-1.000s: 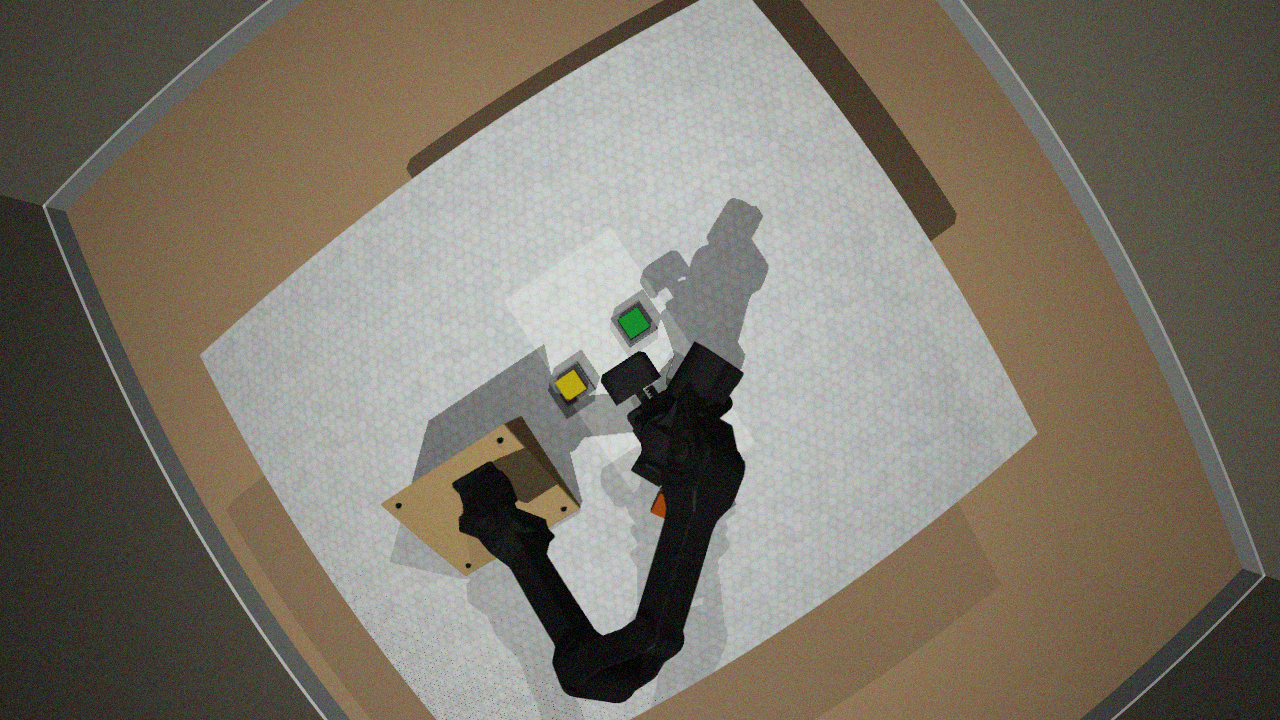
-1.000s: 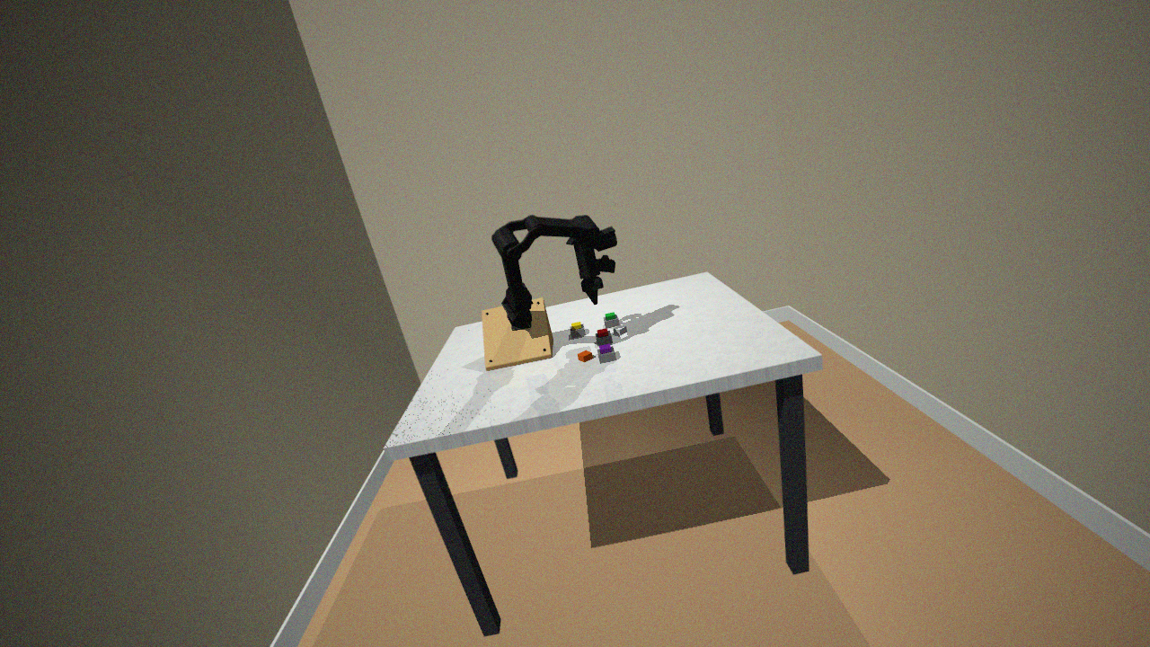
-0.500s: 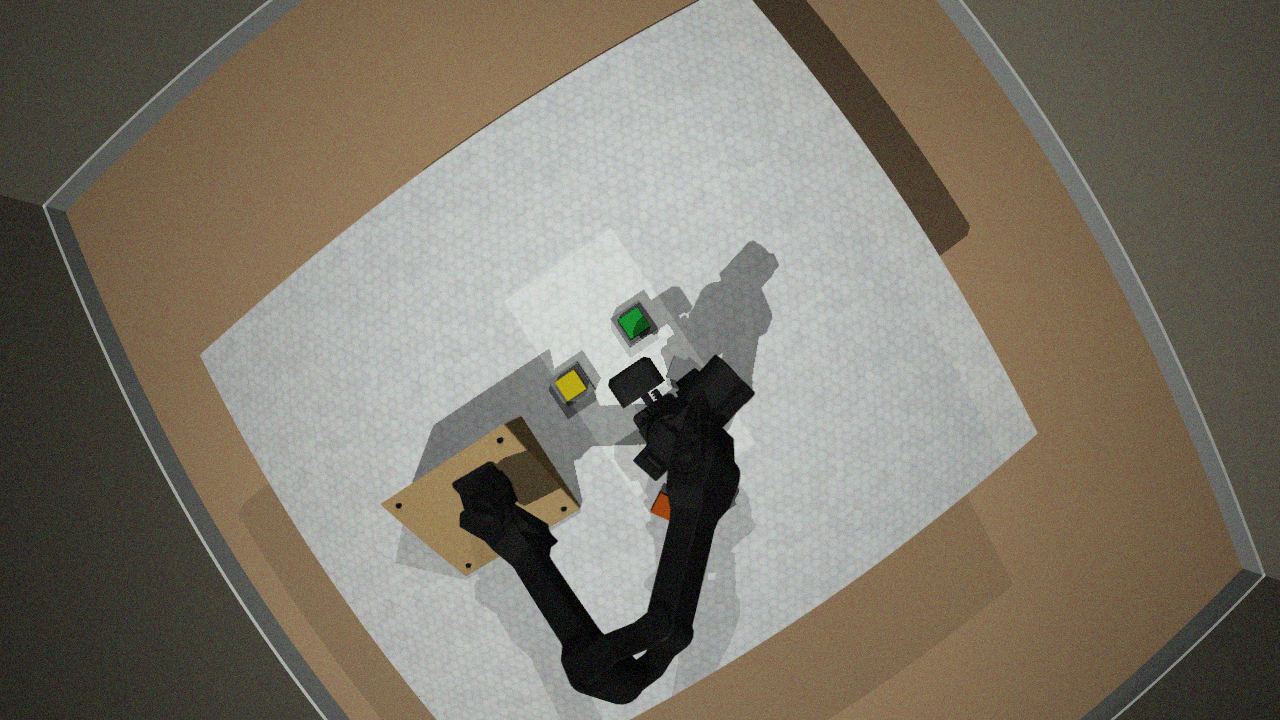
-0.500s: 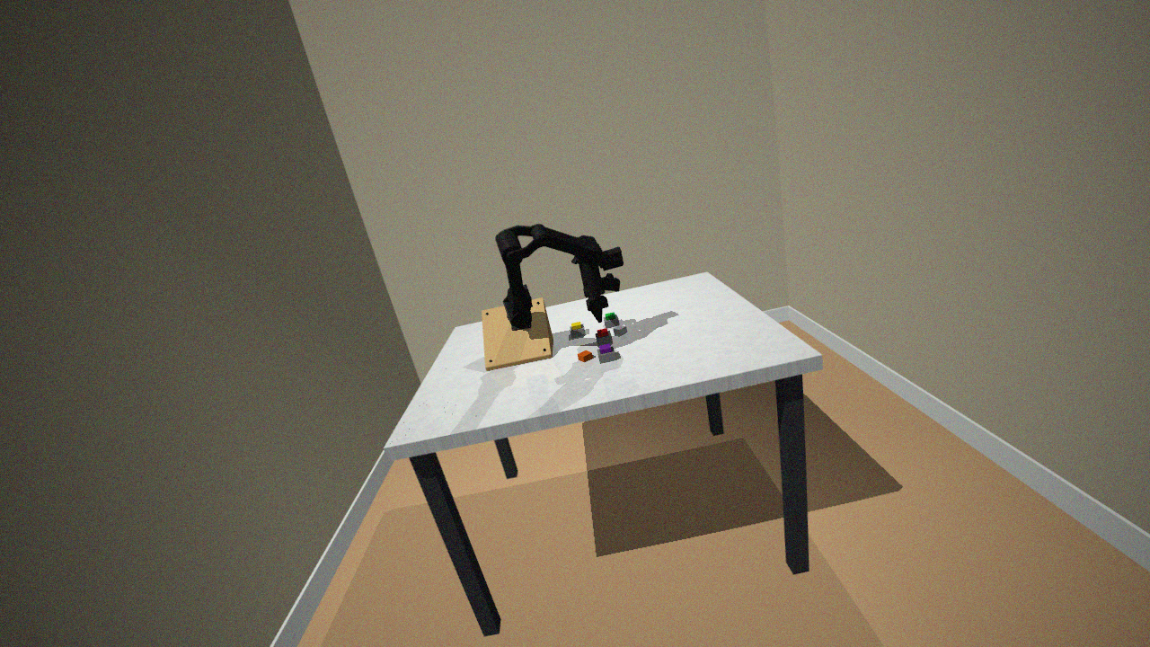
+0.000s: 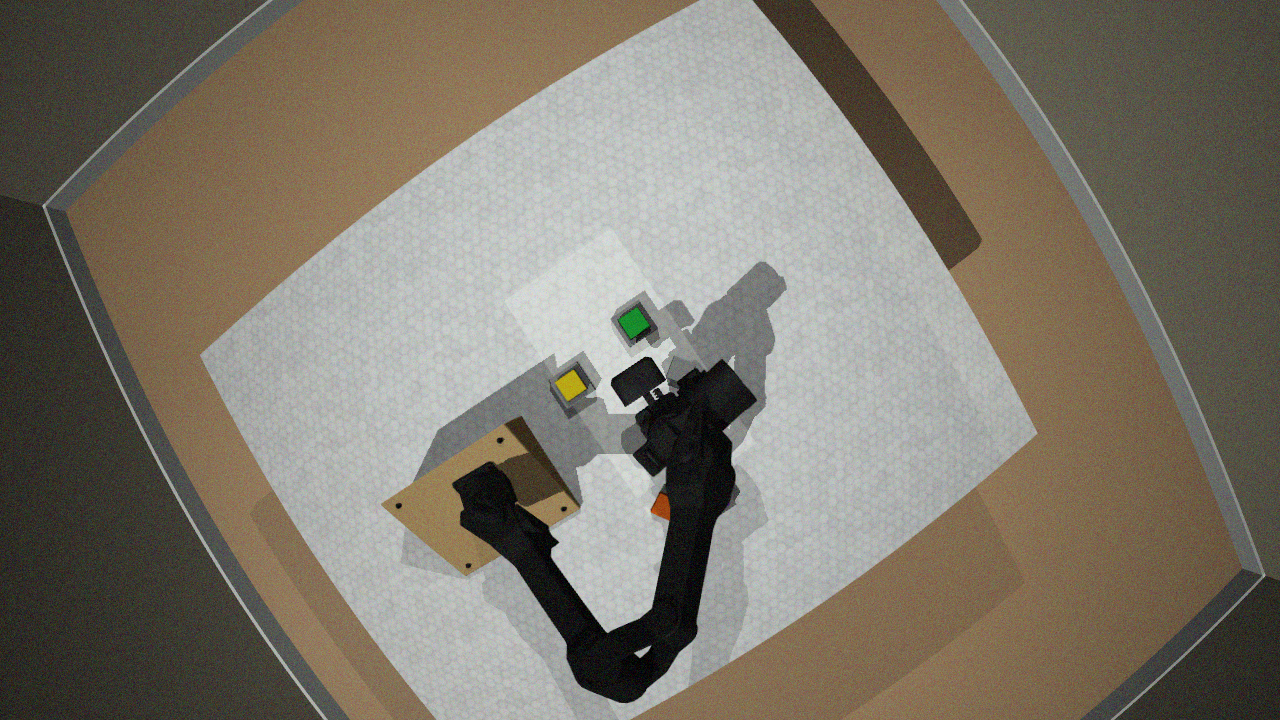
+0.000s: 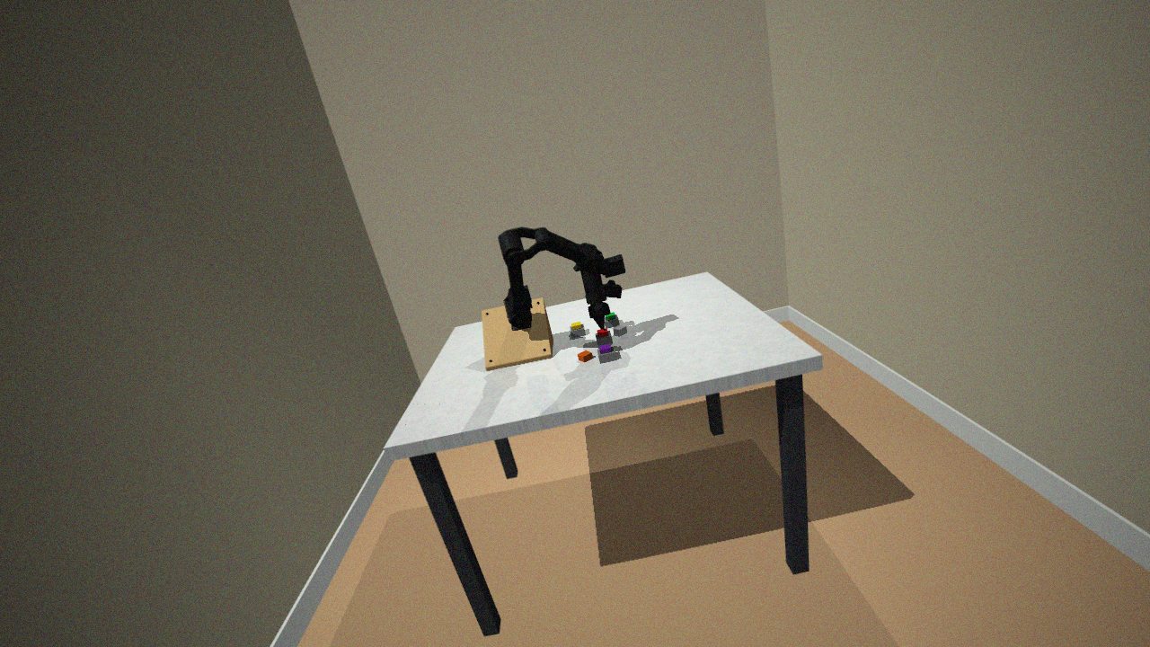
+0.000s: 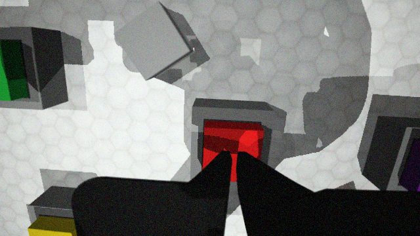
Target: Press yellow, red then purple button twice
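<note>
from my exterior camera, the small orange block [image 5: 660, 506] [image 6: 584, 356] lies nearest, beside the square purple button [image 6: 605, 349] [image 7: 413, 164] in its grey housing. just beyond, i see the square red button [image 6: 602, 332] [image 7: 218, 142], with the black gripper [image 6: 601, 324] [image 7: 232, 159] pointing down at it, fingers together, holding nothing; i can't tell whether the tips touch it. farther back are the square yellow button [image 5: 571, 385] [image 6: 576, 325] [image 7: 52, 227], the grey block [image 5: 683, 372] [image 6: 620, 331] [image 7: 154, 40] and, farthest, the square green button [image 5: 633, 322] [image 6: 611, 315] [image 7: 13, 70].

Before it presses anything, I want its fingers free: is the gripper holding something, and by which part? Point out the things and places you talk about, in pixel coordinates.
Nothing is held; the gripper [image 6: 602, 326] [image 7: 232, 159] is shut, its fingertips over the red button [image 6: 602, 332] [image 7: 218, 144].
</note>
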Available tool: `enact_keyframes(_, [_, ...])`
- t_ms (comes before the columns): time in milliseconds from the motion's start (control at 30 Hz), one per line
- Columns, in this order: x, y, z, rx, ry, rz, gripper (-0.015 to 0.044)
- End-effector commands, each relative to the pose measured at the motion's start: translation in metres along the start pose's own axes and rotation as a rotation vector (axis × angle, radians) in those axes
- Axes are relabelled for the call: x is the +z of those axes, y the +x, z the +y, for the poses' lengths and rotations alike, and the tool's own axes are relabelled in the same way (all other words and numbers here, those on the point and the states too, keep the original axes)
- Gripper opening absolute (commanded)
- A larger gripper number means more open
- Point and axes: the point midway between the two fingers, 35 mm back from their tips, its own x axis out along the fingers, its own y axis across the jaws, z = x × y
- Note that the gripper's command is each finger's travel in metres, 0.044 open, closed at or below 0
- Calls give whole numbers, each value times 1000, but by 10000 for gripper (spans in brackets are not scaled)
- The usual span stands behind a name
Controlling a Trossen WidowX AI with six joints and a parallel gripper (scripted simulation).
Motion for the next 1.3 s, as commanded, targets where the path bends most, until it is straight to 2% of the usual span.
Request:
enact_keyframes(0, [-2,9,0,-7,-7,5,20])
enact_keyframes(833, [-2,16,0,-8,-7,5,20])
enact_keyframes(967, [-2,-15,0,-6,-7,5,20])
enact_keyframes(1167, [-1,-21,0,-6,-7,5,20])
enact_keyframes(1267, [0,-57,2,-2,-8,5,20])
